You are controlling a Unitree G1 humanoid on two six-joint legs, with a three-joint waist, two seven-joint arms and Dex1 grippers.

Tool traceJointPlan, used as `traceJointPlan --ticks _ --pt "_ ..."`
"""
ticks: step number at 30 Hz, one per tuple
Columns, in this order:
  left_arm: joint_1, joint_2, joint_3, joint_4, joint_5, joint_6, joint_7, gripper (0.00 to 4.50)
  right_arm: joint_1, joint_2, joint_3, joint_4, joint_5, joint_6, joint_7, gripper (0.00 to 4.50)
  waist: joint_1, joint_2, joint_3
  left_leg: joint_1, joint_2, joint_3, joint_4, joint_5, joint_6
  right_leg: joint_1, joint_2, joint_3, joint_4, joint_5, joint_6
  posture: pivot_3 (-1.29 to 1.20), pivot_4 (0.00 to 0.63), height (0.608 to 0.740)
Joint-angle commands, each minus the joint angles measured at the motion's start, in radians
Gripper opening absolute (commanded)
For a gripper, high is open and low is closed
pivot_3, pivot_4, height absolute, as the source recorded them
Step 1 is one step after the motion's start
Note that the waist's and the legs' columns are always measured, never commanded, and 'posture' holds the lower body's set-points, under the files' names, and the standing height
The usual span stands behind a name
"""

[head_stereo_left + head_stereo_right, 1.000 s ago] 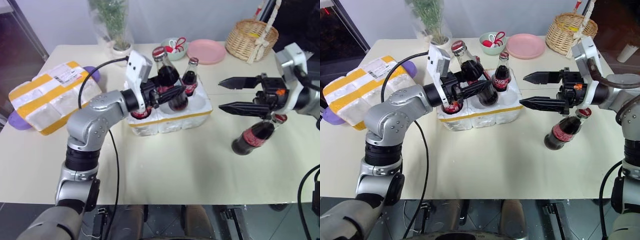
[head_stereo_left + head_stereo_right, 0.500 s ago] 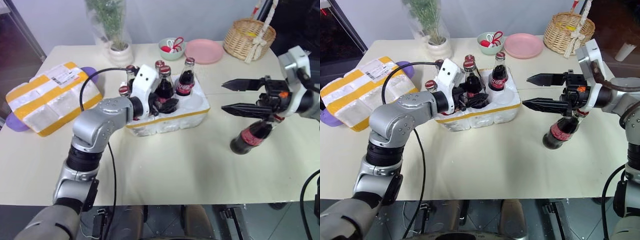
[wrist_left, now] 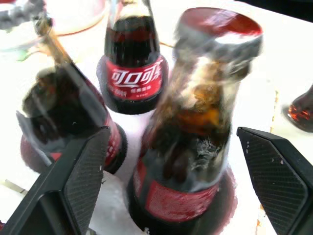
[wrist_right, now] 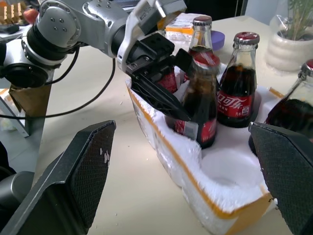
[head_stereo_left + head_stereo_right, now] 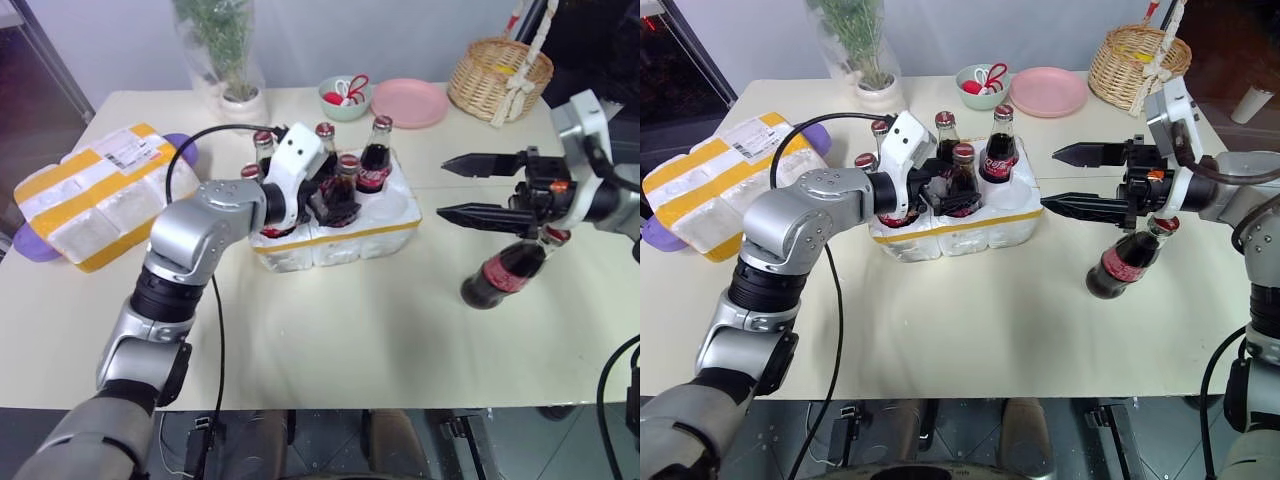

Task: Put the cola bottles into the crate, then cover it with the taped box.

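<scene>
The white foam crate [image 5: 300, 250] sits mid-table with several cola bottles standing in its wells. My left gripper [image 5: 332, 200] is open, its fingers [image 3: 80, 171] straddling the front-middle bottle [image 3: 190, 147] with a gap on each side. The well at the crate's front right [image 4: 217, 178] is empty. One more cola bottle [image 5: 500, 278] stands on the table to the right, just under my right gripper [image 5: 441, 187]. That gripper hovers open and empty, pointing toward the crate. The taped box [image 5: 100, 195] lies at the far left.
Along the back edge stand a potted plant [image 5: 235, 70], a green bowl [image 5: 348, 97], a pink plate [image 5: 412, 102] and a wicker basket [image 5: 498, 78]. A purple object [image 5: 186, 146] shows behind the taped box.
My left gripper lowered its bottle into the crate's front-middle well and opened its fingers off it. The right gripper and the loose bottle stayed put.
</scene>
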Motion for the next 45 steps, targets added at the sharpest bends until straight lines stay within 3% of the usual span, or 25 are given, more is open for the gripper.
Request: traceJointPlan --ticks 1,7,12,16,19,23,27,31,36,40,45 --pt "-0.039 0.024 0.155 -0.066 -0.117 -0.042 -0.094 4.43 -0.008 -0.031 -0.049 -0.015 0.017 0.001 0.0 4.5 0.0 0.0 0.0 0.0 0.0 0.0 0.0 0.0 0.0 0.0 0.0 0.0 0.0 0.0 0.0 0.0 0.15 0.737" --pt "-0.113 0.098 0.285 -0.064 -0.282 0.015 -0.208 4.43 -0.029 -0.059 -0.07 0.004 0.028 0.018 0.008 4.5 0.005 0.0 0.0 0.0 0.0 0.0 0.0 0.0 0.0 0.0 0.0 0.0 0.0 0.0 0.0 0.0 0.15 0.737" --pt "-0.201 0.13 0.375 0.028 -0.383 0.091 -0.196 4.43 -0.036 -0.078 -0.071 0.014 0.026 0.016 0.016 4.5 0.004 0.0 0.0 0.0 0.0 0.0 0.001 0.0 0.0 0.001 0.0 0.0 0.0 0.0 0.0 0.0 0.15 0.737" --pt "-0.188 0.234 0.381 0.042 -0.414 0.066 -0.344 4.43 -0.021 -0.097 -0.094 0.013 0.029 0.02 0.011 4.5 -0.002 0.0 0.0 0.0 0.0 0.0 0.0 0.0 0.0 0.0 0.0 0.0 0.0 0.0 0.0 0.0 0.15 0.737" --pt "-0.116 0.419 0.376 0.087 -0.423 0.031 -0.631 4.43 0.04 -0.155 -0.167 0.005 0.028 0.02 0.025 4.5 -0.003 0.0 0.0 0.0 0.002 0.0 -0.001 0.0 0.0 -0.001 0.002 0.0 0.0 0.0 0.0 0.0 0.15 0.737" --pt "-0.06 0.593 0.33 0.203 -0.374 -0.02 -0.874 4.43 0.122 -0.235 -0.302 0.06 0.013 0.022 0.031 4.5 0.001 0.001 0.0 0.0 0.007 0.001 -0.001 0.0 0.0 -0.002 0.008 0.001 -0.001 0.002 -0.003 0.0 0.15 0.737" --pt "-0.039 0.636 0.304 0.31 -0.3 -0.095 -0.924 4.43 0.29 -0.258 -0.501 0.083 0.007 0.093 0.016 4.5 0.012 0.0 0.0 0.0 0.007 0.001 -0.001 0.0 0.0 0.0 0.008 0.001 -0.002 0.002 -0.004 0.0 0.15 0.737" --pt "0.037 0.651 0.297 0.281 -0.248 -0.16 -0.944 4.43 0.55 -0.155 -0.723 -0.04 -0.022 0.136 -0.026 4.5 0.008 0.0 0.0 0.0 0.008 0.001 -0.001 0.0 0.0 0.0 0.008 0.001 -0.002 0.002 -0.004 0.0 0.15 0.737" --pt "0.098 0.647 0.304 0.233 -0.228 -0.189 -0.928 4.43 0.767 0.035 -0.863 -0.263 0.049 0.177 -0.113 4.5 0.0 0.0 0.0 0.001 0.009 0.002 -0.002 0.0 0.0 -0.001 0.01 0.002 -0.001 0.002 -0.004 0.0 0.15 0.737" --pt "0.112 0.639 0.305 0.212 -0.225 -0.201 -0.92 4.43 0.83 0.126 -0.847 -0.343 0.087 0.171 -0.187 4.5 0.002 0.0 0.0 0.001 0.01 0.003 -0.001 0.0 0.0 0.0 0.01 0.003 -0.001 0.003 -0.005 0.0 0.15 0.737" --pt "0.121 0.625 0.325 0.175 -0.255 -0.186 -0.901 4.43 0.842 0.212 -0.732 -0.362 0.076 0.127 -0.291 4.5 0.006 0.0 0.0 0.001 0.01 0.003 -0.001 0.0 0.0 0.001 0.01 0.003 -0.001 0.003 -0.005 0.0 0.15 0.737"
